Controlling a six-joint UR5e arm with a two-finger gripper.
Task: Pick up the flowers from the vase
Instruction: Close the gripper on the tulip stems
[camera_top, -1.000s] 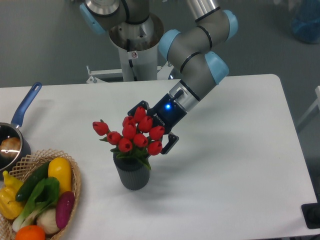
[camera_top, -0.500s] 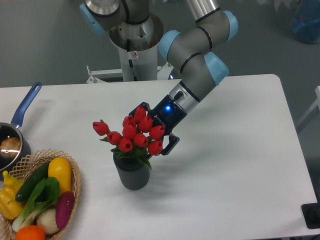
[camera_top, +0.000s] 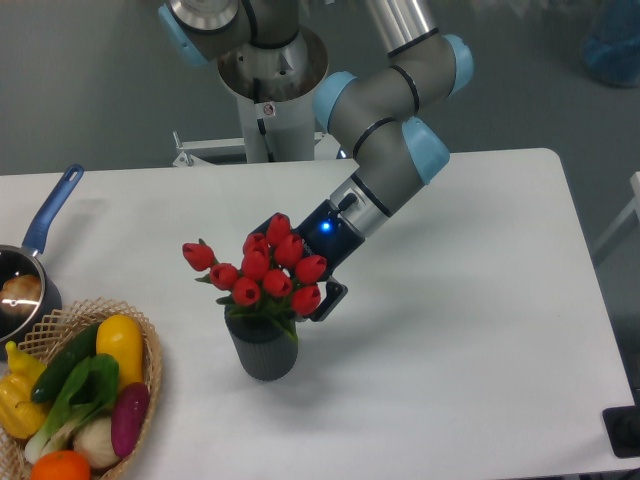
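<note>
From the fixed camera, a white desk (camera_top: 470, 330) stands on a grey floor (camera_top: 90, 90), the arm's pedestal (camera_top: 270, 100) behind its far edge. The flowers (camera_top: 262, 273) sit upright in the vase (camera_top: 264, 348) near the desk's middle. The gripper (camera_top: 300, 262) reaches in just behind the buds, which partly hide its fingers; they are spread, not pinching. At the left edge are a wicker basket (camera_top: 152, 385) of vegetables and a blue-handled saucepan (camera_top: 35, 260).

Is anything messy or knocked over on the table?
Nothing stands out. The vase stands upright with the flowers in it, the vegetables sit inside the basket, and nothing is spilled. One tulip just sticks out to the side.
</note>
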